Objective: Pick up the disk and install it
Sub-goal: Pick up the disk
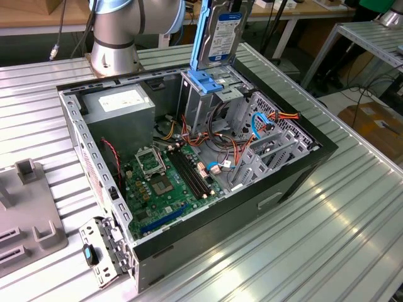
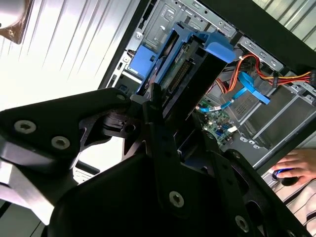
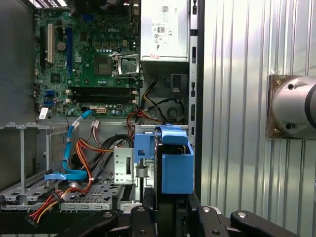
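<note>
The disk (image 1: 220, 31), a grey drive with a white-and-dark label in a blue rail frame, stands on edge at the back of the open computer case (image 1: 302, 163). Its lower end is at the mouth of the metal drive cage (image 1: 198, 107), where a blue bracket (image 1: 211, 83) lies across the top. In both wrist views my gripper (image 2: 165, 106) is shut on the disk (image 2: 190, 64), with black fingers (image 3: 140, 217) on either side of the blue frame (image 3: 174, 165). How deep the disk sits in the cage is hidden.
Inside the case lie the green motherboard (image 1: 167, 182), the grey power-supply box (image 1: 119, 104) and orange and blue cables (image 1: 267, 123). The arm's base (image 1: 116, 38) stands behind the case. A grey fixture (image 1: 25, 214) sits at the exterior view's left. A person's hand (image 2: 296, 165) rests nearby.
</note>
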`<state>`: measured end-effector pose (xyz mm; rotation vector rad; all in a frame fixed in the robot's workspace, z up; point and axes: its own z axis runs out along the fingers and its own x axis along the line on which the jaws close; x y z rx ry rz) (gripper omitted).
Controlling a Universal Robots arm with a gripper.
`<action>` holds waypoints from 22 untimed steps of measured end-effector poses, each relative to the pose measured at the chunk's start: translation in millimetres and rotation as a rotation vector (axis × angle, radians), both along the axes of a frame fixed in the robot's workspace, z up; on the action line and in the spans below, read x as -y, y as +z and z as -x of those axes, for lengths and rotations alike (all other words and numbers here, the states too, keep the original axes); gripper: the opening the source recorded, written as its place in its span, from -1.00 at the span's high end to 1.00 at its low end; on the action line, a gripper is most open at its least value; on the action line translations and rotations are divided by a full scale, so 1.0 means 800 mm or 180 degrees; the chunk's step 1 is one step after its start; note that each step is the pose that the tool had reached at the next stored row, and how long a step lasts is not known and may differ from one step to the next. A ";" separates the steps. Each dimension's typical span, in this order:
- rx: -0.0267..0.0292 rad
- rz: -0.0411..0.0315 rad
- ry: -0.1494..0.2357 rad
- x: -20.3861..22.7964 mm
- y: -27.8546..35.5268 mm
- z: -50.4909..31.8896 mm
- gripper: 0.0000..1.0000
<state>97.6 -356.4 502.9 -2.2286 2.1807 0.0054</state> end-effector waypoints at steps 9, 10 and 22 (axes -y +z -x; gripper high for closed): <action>0.0000 0.0001 0.0000 0.0039 0.0002 0.000 0.30; 0.0000 0.0000 0.0000 0.0058 0.0002 0.000 0.30; 0.0000 0.0000 0.0000 0.0202 0.0002 0.000 0.30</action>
